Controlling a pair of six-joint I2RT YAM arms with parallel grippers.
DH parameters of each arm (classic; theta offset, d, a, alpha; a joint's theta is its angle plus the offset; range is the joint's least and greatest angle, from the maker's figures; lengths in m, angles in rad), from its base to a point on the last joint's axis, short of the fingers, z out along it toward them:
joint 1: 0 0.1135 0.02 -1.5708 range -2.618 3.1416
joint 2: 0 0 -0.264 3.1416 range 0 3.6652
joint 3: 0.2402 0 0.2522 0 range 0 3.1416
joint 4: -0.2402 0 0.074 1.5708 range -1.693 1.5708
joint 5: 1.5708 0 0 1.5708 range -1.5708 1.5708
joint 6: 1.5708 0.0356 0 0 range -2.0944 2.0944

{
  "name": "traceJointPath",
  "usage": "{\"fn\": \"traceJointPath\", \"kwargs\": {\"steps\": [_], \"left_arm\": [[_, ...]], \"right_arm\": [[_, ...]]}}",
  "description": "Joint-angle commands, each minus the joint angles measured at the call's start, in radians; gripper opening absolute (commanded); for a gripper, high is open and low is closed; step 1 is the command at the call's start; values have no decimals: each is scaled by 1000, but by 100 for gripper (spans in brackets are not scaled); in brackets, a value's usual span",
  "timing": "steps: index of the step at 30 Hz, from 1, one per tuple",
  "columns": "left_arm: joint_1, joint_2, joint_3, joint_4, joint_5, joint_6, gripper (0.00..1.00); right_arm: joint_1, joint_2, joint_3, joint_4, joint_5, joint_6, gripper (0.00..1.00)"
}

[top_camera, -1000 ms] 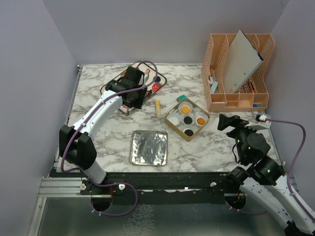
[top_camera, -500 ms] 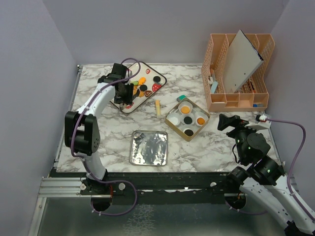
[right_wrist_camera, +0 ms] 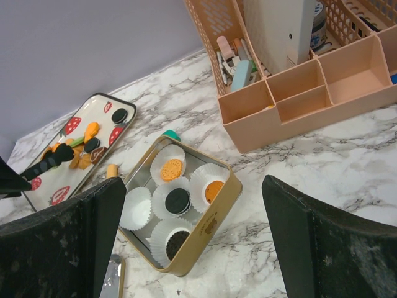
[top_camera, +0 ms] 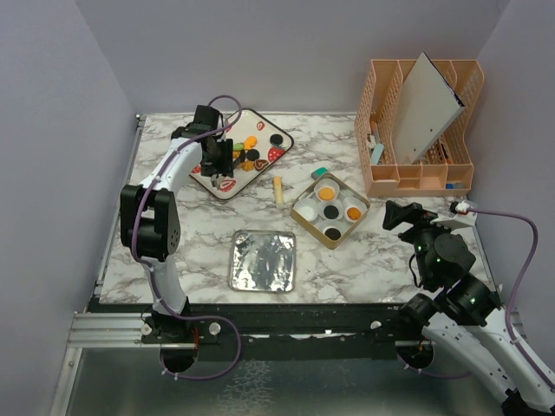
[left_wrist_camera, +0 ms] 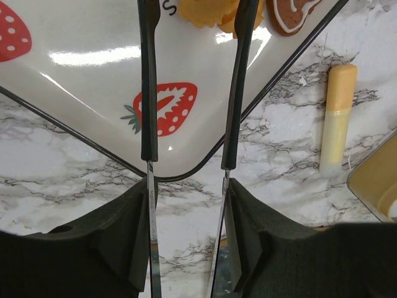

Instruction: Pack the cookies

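The cookies (top_camera: pixel 253 154) lie on a white strawberry-print tray (top_camera: pixel 260 126) at the back left: orange, black and brown discs. My left gripper (top_camera: pixel 230 161) hangs over the tray, open. In the left wrist view the long thin tongs it holds straddle an orange cookie (left_wrist_camera: pixel 208 12) near the tips; a brown iced cookie (left_wrist_camera: pixel 291 9) lies beside it. A gold tin (top_camera: pixel 304 218) holds white paper cups with two black and two orange cookies (right_wrist_camera: pixel 177 200); one cup (right_wrist_camera: pixel 135 208) is empty. My right gripper (right_wrist_camera: pixel 192 186) is open and empty, near the tin's right side.
The tin's silver lid (top_camera: pixel 263 260) lies at the front middle. A yellow tube (top_camera: pixel 278 189) lies between the tray and the tin. A pink desk organizer (top_camera: pixel 421 165) with a grey board stands at the back right. A teal object (top_camera: pixel 319 172) sits behind the tin.
My left arm has swung left and back, uncovering most of the tray; its gripper now hangs over the tray's near-left part. The right arm has not moved.
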Motion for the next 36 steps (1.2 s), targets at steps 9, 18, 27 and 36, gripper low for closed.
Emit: {"fn": "traceJointPath", "kwargs": {"steps": [9,18,27,36], "left_arm": [[6,64,41,20,46,-22,51],[7,69,30,19,59,-28,47],[7,13,6,19,51,-23,36],[12,-57,-44,20,37,-20,26]], "right_arm": [[-6,1,-1,14,8,-9,100],[-6,-4,-2,11,8,-7,100],[-6,-7,-1,9,7,-7,100],[-6,-7,0,8,4,-5,100]]}}
